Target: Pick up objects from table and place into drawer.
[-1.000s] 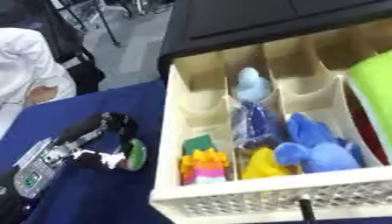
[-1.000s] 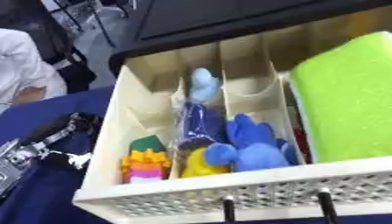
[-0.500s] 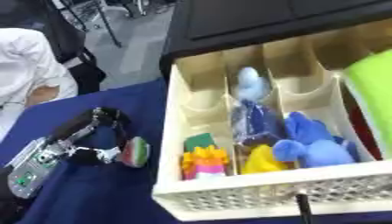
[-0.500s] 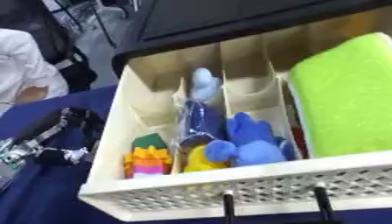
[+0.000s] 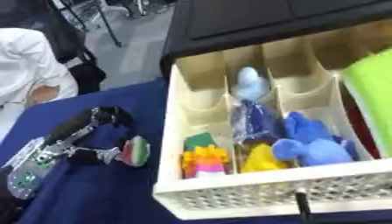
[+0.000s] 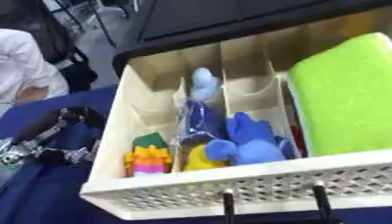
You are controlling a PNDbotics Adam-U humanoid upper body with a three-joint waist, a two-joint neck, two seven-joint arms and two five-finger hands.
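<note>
Our left hand (image 5: 84, 138) is over the blue table (image 5: 99, 197), just beside the white drawer (image 5: 253, 192). Its fingers pinch a small round red, white and green thing (image 5: 136, 151). A blue soft toy (image 5: 310, 144) lies in the drawer.

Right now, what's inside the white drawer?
The drawer holds a colorful block toy, a yellow toy, a blue plush, a pale blue toy and a green sponge. Whatever lies under them is hidden.
</note>
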